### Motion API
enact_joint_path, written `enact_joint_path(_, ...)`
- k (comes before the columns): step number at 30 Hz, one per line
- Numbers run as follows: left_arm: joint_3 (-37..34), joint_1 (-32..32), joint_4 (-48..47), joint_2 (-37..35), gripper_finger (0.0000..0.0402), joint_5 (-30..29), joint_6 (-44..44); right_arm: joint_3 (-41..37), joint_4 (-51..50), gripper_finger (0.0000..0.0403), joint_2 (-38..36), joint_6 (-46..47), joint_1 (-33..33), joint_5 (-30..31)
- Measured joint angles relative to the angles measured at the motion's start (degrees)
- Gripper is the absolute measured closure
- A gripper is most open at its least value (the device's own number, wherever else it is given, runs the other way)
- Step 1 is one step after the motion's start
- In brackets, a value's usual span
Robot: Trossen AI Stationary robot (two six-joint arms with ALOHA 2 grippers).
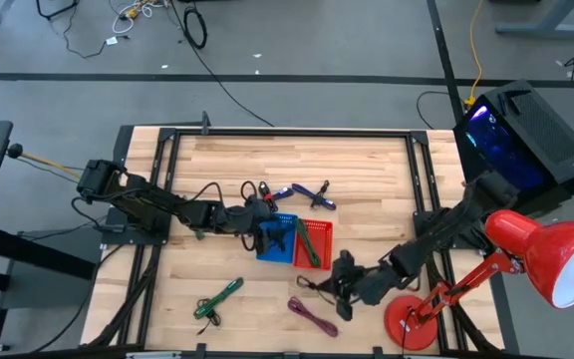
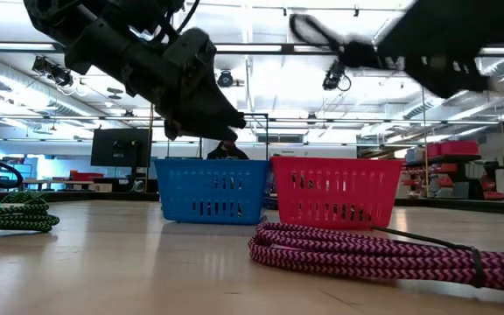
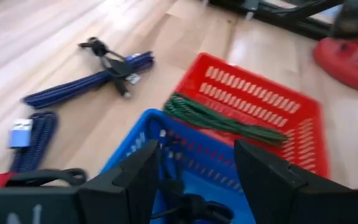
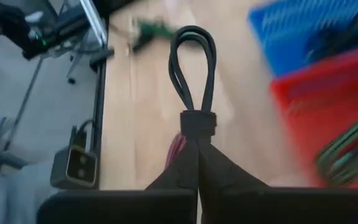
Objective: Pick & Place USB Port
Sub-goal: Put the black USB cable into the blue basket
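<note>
While the left gripper [image 1: 264, 224] hangs over the blue basket [image 1: 276, 239] near the middle of the worktop [image 1: 367, 179], its fingers [image 3: 263, 177] stand partly open with nothing between them — a dark cable [image 3: 188, 208] already lies inside that basket. Just beside it, touching on the right, sits the red basket [image 1: 314, 242] with a green cable [image 3: 225, 121] lying across it. The right gripper [image 1: 343, 282] is close to the front edge, a little right of the red basket, its fingers pinched tight on a bundled black cable [image 4: 193, 81] whose loop sticks up past the fingertips.

On the worktop behind the baskets lie two blue cables [image 1: 307, 192], one with a silver USB plug showing in the left wrist view. Near the front edge — left of centre — rests another green cable [image 1: 217, 297], and a purple-pink braided cable [image 1: 311, 315] lies just beside the right gripper. A red desk lamp [image 1: 536, 264] stands at the front right corner.
</note>
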Motion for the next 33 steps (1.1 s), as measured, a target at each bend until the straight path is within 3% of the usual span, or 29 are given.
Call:
enact_joint_path(7, -0.02, -0.1, 12.29, 0.0, 0.0191, 9.55, 3.27, 0.02, -4.82, 0.0403, -10.05, -11.64, -2.0, 13.18)
enact_joint_path(12, -0.02, -0.2, 25.48, 0.0, 0.0191, 12.55, 8.27, 0.02, -0.22, 0.0403, -12.75, -23.0, -5.12, 19.55)
enact_joint_path(21, -0.02, 1.8, 42.02, 0.0, 0.0191, 11.95, 14.03, 0.02, 16.39, 0.0403, -12.92, -41.69, -12.77, 14.65)
enact_joint_path(33, -0.02, 4.98, 46.44, -0.02, 0.0191, 13.26, 14.1, 0.07, 26.33, 0.0403, -8.78, -45.77, -21.19, 4.05)
